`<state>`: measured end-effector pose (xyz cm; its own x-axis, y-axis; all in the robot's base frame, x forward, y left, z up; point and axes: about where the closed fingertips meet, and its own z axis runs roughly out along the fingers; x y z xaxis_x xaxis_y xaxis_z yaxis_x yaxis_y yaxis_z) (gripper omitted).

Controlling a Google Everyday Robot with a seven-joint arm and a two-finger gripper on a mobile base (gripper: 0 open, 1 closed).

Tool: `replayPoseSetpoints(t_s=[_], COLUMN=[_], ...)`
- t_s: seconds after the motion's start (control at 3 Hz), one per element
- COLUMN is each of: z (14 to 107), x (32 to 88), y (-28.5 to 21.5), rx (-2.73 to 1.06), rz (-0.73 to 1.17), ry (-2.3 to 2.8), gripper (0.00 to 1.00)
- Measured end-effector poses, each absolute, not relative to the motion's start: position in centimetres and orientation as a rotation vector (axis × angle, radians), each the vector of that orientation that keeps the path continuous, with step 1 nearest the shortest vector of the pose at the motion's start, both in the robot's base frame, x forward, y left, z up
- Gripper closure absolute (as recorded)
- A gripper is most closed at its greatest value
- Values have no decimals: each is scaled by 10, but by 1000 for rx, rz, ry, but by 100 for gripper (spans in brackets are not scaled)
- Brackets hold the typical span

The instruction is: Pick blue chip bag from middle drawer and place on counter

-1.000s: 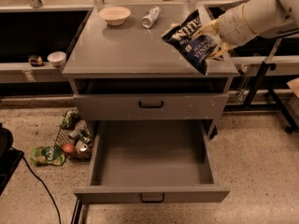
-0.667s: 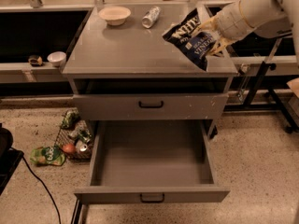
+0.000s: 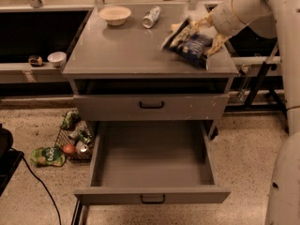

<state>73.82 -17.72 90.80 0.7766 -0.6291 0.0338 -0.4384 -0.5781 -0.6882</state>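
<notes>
My gripper (image 3: 199,36), low over the far right of the counter (image 3: 131,50), is blurred. It covers part of the bag (image 3: 190,46), whose lettering I cannot read. My arm (image 3: 243,8) runs out past the top right corner. The floor litter (image 3: 70,139) includes a wire basket and a green bag.
</notes>
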Motion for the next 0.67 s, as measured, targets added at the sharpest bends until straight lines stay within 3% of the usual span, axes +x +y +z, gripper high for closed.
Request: replayPoseSetpoints(t_s=[0.33,0.67], z=[909,914], x=[758,770], y=[-177,-184], rx=[-2230,-2188], rz=[-418,-471], ry=[814,843], gripper=[0,0])
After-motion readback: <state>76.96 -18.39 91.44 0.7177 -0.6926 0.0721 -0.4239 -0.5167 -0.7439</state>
